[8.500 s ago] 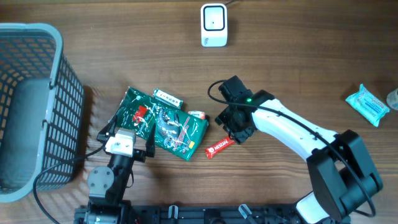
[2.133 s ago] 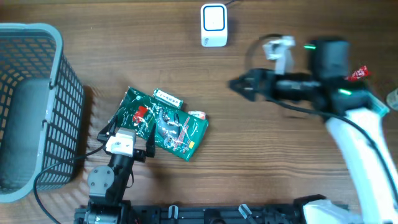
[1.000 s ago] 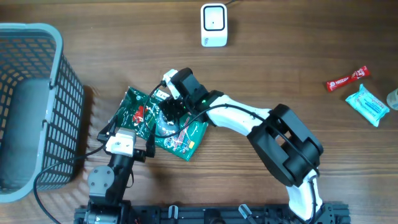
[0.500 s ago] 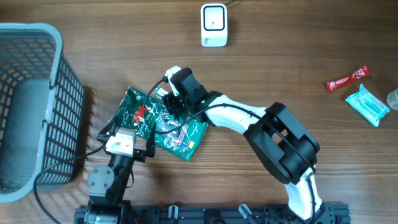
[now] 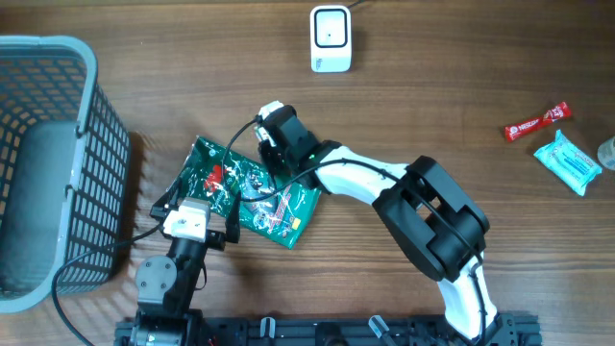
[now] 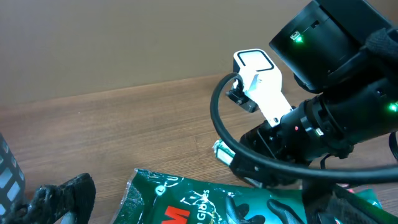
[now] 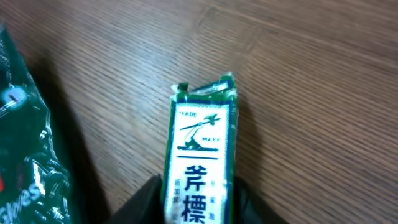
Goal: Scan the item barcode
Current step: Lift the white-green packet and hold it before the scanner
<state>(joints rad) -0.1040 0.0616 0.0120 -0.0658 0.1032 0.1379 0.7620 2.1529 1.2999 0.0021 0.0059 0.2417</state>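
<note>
A small green-and-white packet (image 7: pixel 200 158) with Chinese print lies flat on the wooden table, just beyond the top edge of a green glove bag (image 5: pixel 240 192). My right gripper (image 7: pixel 199 208) reaches down over it, one dark finger against each long side, closing on the packet. Seen from overhead, the right gripper (image 5: pixel 271 149) covers most of the packet. One end of the packet (image 6: pixel 221 151) peeks out under that arm in the left wrist view. My left gripper (image 5: pixel 192 207) rests open at the bag's near edge with nothing between its fingers. A white scanner (image 5: pixel 330 38) stands at the far edge.
A grey mesh basket (image 5: pixel 91 115) fills the left side. At the far right lie a red candy bar (image 5: pixel 536 122) and a light blue packet (image 5: pixel 567 161). The right arm stretches across the table's middle above the glove bag.
The right gripper's fingers have closed in from about half open around the packet's sides, and the gripper shifted slightly toward the far side. The left arm has not moved.
</note>
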